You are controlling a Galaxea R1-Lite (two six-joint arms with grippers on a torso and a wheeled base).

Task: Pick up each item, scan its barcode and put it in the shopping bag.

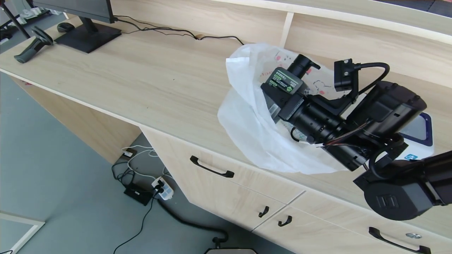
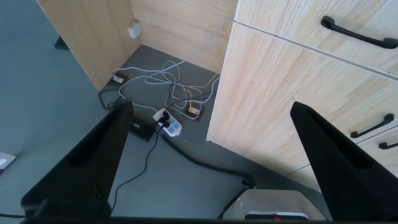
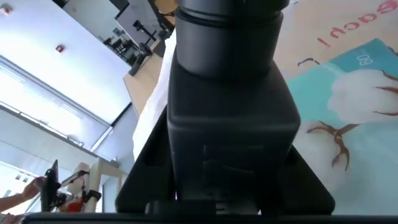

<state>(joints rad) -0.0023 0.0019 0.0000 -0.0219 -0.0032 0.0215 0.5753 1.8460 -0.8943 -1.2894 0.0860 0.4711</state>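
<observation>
Pale wood makes up the long tabletop (image 1: 141, 81), smooth and flat, with drawers (image 1: 226, 183) and black handles under it. On it sits the bag (image 1: 247, 134). It is thin white plastic, soft and crinkly, and its mouth is wide and turned toward the right arm. The right tool (image 1: 282, 102) is clamped on a dark bottle (image 1: 282, 83). The bottle has a boxy body, a green label and a round black cap. It sits at the bag's mouth, partly inside. Its long side lies crosswise to the tool, cap out to one side, pointing away from the robot and deeper into the bag. So the bag lies just under and ahead of the bottle, and the right arm is much the nearer one. I think the drop only needs the tool to let go. From the right wrist, a blue-green box (image 3: 354, 81) with a cotton picture lies in the bag past the bottle, so the hard bottle may land on it. The left tool (image 2: 210, 109) has its dark fingers (image 2: 93, 162) wide apart and holds nothing. It hangs low by the drawers, well apart from the bag. A grey scanner (image 1: 33, 46) lies far off at the tabletop's left end.
</observation>
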